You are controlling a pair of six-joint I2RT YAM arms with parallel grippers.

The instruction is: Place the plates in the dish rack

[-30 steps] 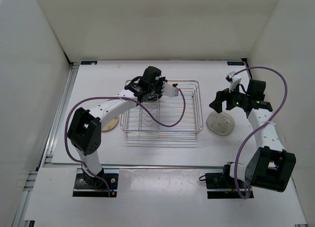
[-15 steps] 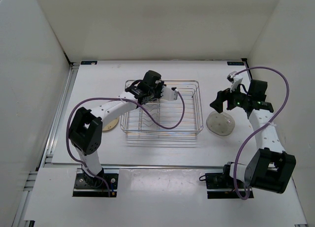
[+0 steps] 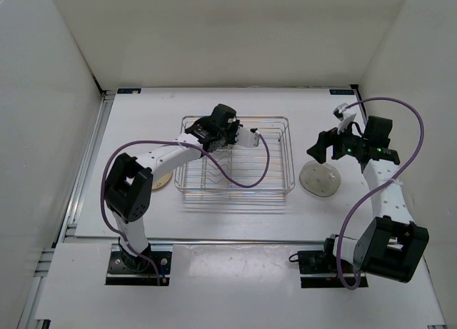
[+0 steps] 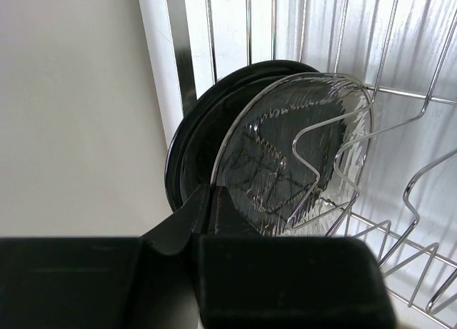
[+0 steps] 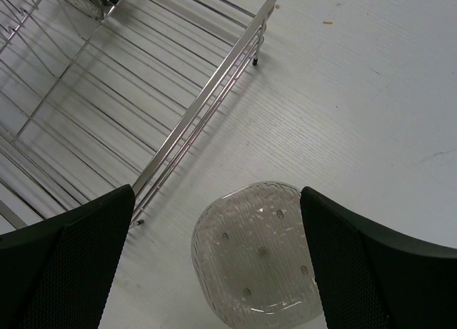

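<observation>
The dish rack (image 3: pixel 287 158) is a silver wire basket at mid-table. In the left wrist view a black plate (image 4: pixel 189 140) and a translucent greyish plate (image 4: pixel 285 158) stand upright side by side between the rack's wire dividers (image 4: pixel 428 93). My left gripper (image 3: pixel 218 138) reaches into the rack's far left part, with its jaws (image 4: pixel 211 200) shut on the translucent plate's upper rim. A pale ribbed plate (image 3: pixel 320 179) lies flat on the table right of the rack. My right gripper (image 5: pixel 221 265) hangs open and empty above it (image 5: pixel 260 254). A cream-yellow plate (image 3: pixel 164 179) lies left of the rack, partly hidden by the left arm.
The rack's near right corner and rim (image 5: pixel 207 100) lie just left of the pale plate. White walls close in the table at the back and both sides. Purple cables loop over both arms, the left one across the rack.
My left gripper has edged down over the rack's far left part. My right gripper has hardly moved above the pale plate. The plates on the table have not moved.
</observation>
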